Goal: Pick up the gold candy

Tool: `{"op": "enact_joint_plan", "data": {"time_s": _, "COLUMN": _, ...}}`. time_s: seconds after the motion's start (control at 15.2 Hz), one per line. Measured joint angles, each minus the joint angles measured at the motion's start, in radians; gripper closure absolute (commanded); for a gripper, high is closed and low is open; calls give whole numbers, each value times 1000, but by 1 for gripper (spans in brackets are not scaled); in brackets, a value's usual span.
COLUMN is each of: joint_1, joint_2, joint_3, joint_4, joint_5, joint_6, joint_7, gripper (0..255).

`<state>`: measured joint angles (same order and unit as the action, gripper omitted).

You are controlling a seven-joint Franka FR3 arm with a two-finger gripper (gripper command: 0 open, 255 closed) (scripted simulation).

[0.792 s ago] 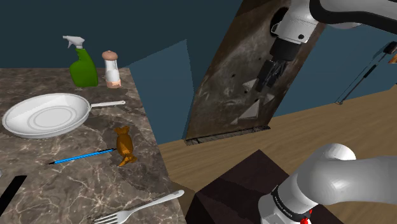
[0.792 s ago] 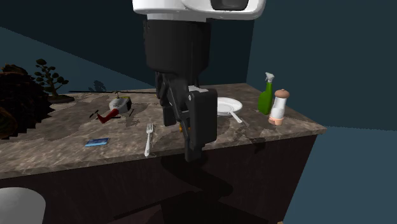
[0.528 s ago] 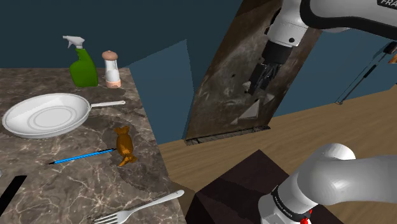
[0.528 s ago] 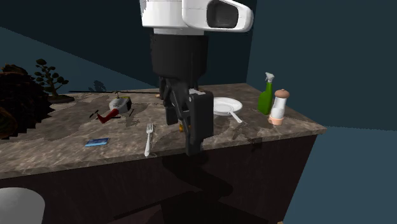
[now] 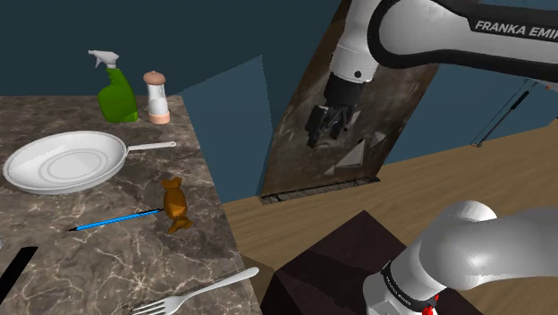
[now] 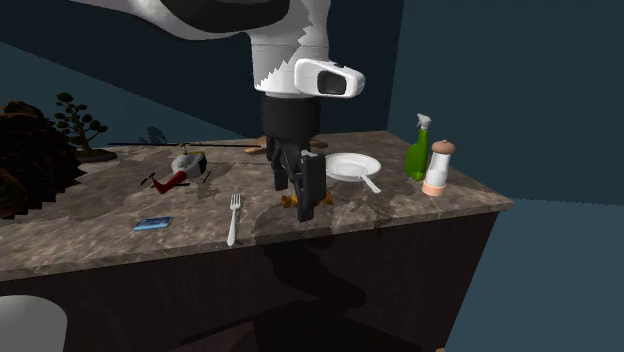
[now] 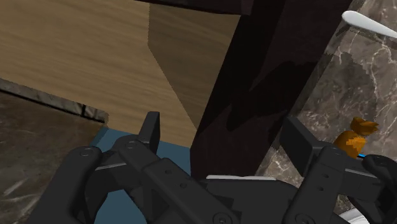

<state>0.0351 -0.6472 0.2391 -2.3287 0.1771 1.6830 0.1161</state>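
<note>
The gold candy (image 5: 174, 205) is a twisted amber wrapper lying on the dark marbled counter (image 5: 63, 259) near its right edge, between the pan and the fork. My black gripper (image 5: 322, 134) hangs in the air off the counter, well to the shoulder view's right of the candy and higher than it. In the wrist view the gripper (image 7: 224, 137) is open, its fingers standing wide apart with nothing between them, and the candy (image 7: 355, 135) lies beyond the right finger. In the second exterior view the gripper (image 6: 305, 203) hides most of the candy (image 6: 287, 200).
A white pan (image 5: 64, 161), a green spray bottle (image 5: 116, 89) and a shaker (image 5: 157, 97) stand at the counter's back. A blue pen (image 5: 114, 219) and a fork (image 5: 197, 291) lie near the candy. A toy helicopter (image 6: 180, 170) and a blue card (image 6: 152, 223) lie further along.
The arm has swung toward the shoulder view's left and slightly down, bringing the gripper closer to the counter's edge. The fingers stay open. Nothing on the counter has moved.
</note>
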Motion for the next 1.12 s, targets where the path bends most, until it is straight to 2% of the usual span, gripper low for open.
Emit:
{"op": "enact_joint_plan", "data": {"time_s": 0.33, "joint_1": 10, "joint_2": 128, "joint_3": 105, "joint_4": 35, "joint_5": 19, "joint_6": 105, "joint_7": 104, "gripper": 0}}
{"op": "enact_joint_plan", "data": {"time_s": 0.66, "joint_1": 15, "joint_2": 269, "joint_3": 209, "joint_4": 86, "joint_5": 7, "joint_6": 203, "joint_7": 221, "gripper": 0}}
{"op": "enact_joint_plan", "data": {"time_s": 0.92, "joint_1": 16, "joint_2": 411, "joint_3": 294, "joint_4": 157, "joint_5": -41, "joint_6": 271, "joint_7": 334, "gripper": 0}}
{"op": "enact_joint_plan", "data": {"time_s": 1.12, "joint_1": 17, "joint_2": 541, "joint_3": 345, "joint_4": 236, "joint_5": -109, "joint_6": 309, "joint_7": 424, "gripper": 0}}
